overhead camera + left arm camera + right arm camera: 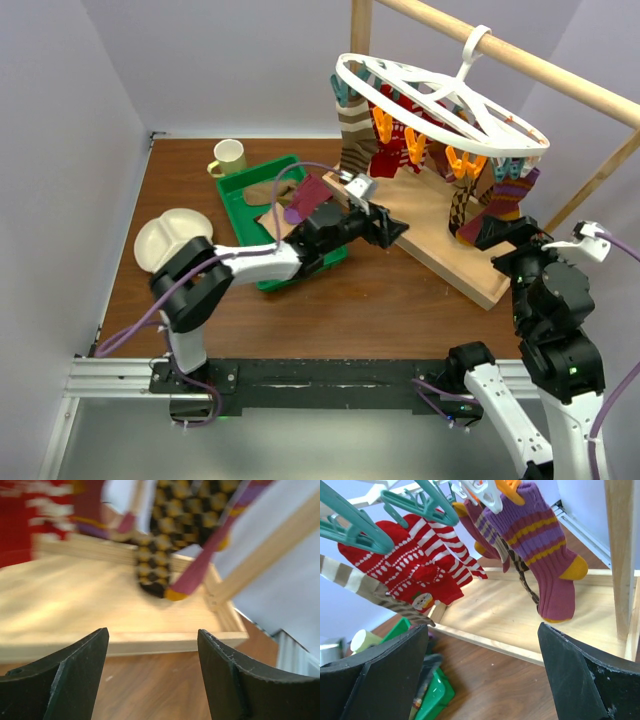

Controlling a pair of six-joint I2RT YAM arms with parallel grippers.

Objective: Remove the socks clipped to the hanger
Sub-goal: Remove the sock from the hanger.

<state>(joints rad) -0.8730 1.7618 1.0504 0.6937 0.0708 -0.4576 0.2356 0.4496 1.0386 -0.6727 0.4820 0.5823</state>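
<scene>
**Socks [400, 150] clipped on the hanger [450, 92], both grippers empty**

Green tray [255, 168] sits just left of centre, holding what look like loose socks; I take it for the drop spot. My left gripper [152, 635] hovers low at the front edge of the wooden base [440, 240], jaws apart and holding nothing, facing a checked sock [155, 565] whose toe hangs close to the board. The hanger hooks over the rail [560, 75], so every sock dangles from its clip and should pull downward. My right gripper [482, 630] stands wide and empty near a purple striped sock [545, 545]; bare board lies below it, though the post [620, 555] crowds the right edge.
</scene>
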